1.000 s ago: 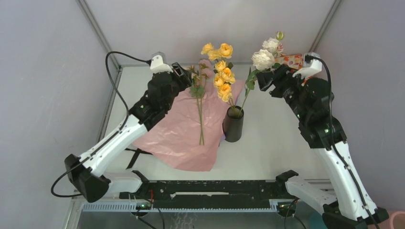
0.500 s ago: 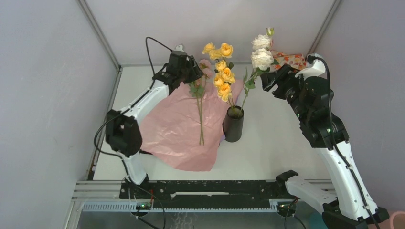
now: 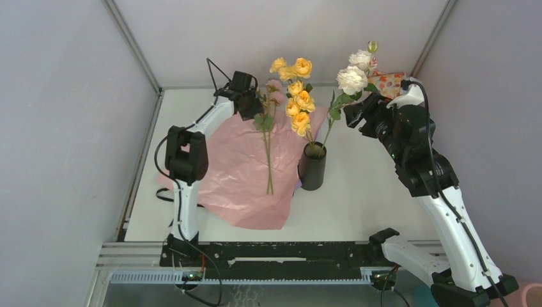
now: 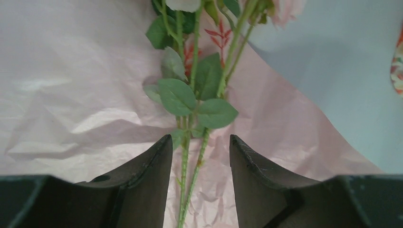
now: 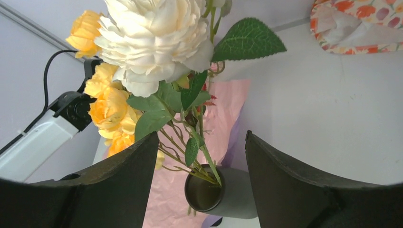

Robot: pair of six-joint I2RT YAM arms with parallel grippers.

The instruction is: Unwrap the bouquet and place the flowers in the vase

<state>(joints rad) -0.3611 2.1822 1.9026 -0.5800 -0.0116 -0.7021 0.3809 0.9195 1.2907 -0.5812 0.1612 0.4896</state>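
The bouquet's pink paper (image 3: 243,179) lies spread flat on the table. Two pink-rose flowers lie on it, their thin green stems (image 3: 268,160) side by side. My left gripper (image 3: 254,107) is open over their leafy upper part. In the left wrist view the stems (image 4: 189,180) run between its fingers (image 4: 147,175), touching neither. The black vase (image 3: 312,167) stands upright beside the paper and holds yellow roses (image 3: 298,96) and a white rose (image 3: 353,78). My right gripper (image 3: 350,115) hangs open by the white rose's stem (image 5: 205,154), above the vase (image 5: 223,192).
An orange-flowered patterned cloth (image 3: 390,82) lies in the far right corner behind my right arm. A black ribbon (image 3: 163,192) pokes out at the paper's left edge. Grey walls close in the table on the left, back and right.
My left arm has lowered its gripper over the pink roses' stems, its jaws narrowing a little. The white rose swayed left and back; the right gripper barely moved.
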